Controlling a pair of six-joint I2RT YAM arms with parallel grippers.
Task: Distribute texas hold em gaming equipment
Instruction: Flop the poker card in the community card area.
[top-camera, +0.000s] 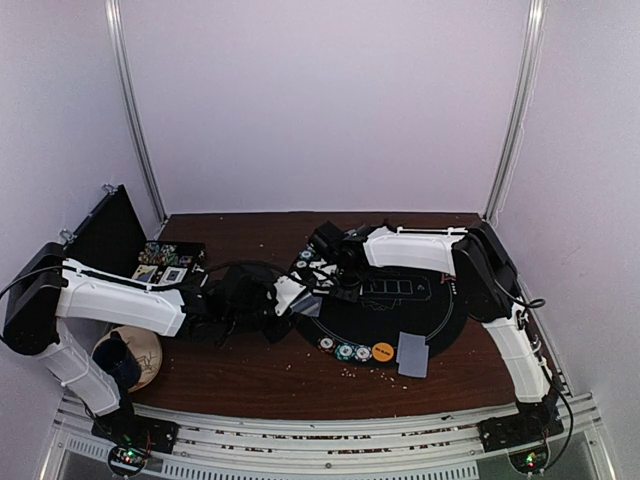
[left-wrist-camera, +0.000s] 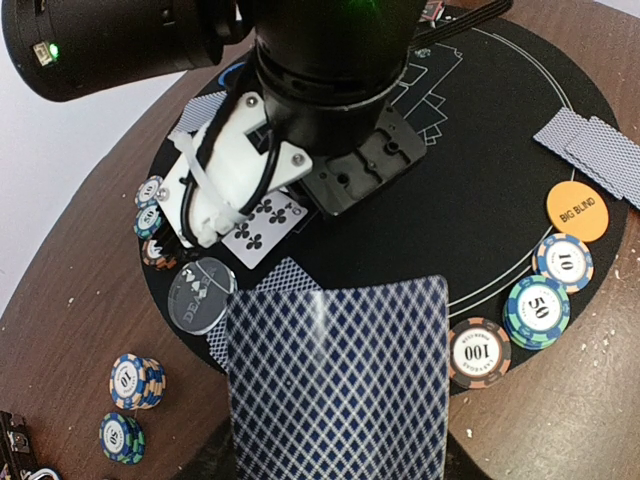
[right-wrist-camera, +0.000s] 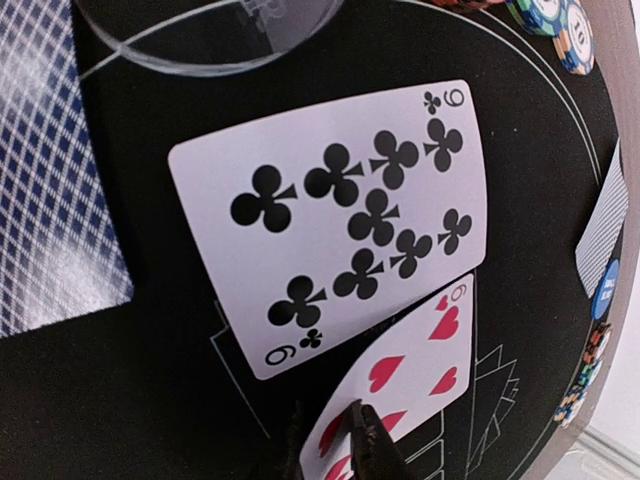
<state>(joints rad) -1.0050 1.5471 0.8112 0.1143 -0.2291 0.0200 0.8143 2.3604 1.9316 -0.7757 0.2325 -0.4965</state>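
gripping the blue-backed cards (left-wrist-camera: 340, 390), the left gripper (top-camera: 290, 298) reads as clamped on them: the pack hangs right under the wrist camera, clear of the mat (left-wrist-camera: 480, 150), and hides the fingers themselves. my guess is it's parked there as the supply to deal from. right gripper (right-wrist-camera: 340, 445): tips sit low at the hearts card (right-wrist-camera: 410, 385); can't tell if they pinch it or stand slightly apart. nine of clubs (right-wrist-camera: 340, 215) lies face up just beside it, edges touching, next to the printed white boxes, so this looks like board cards being laid mid-mat. outward: clear dealer disc (left-wrist-camera: 200, 292) at the mat rim near the left arm. on the near rim, three chip stacks (left-wrist-camera: 537, 310) and the orange big blind disc (left-wrist-camera: 577, 210) line up by a face-down pair (left-wrist-camera: 590, 145), probably one seat already served. two more chip stacks (left-wrist-camera: 137, 382) stand off the mat on the bare desk (left-wrist-camera: 60, 330). the desk is dark brown wood, speckled with crumbs. open black case (top-camera: 105, 235) sits far left. pale plain walls (top-camera: 320, 100), metal posts (top-camera: 135, 120) in the corners.
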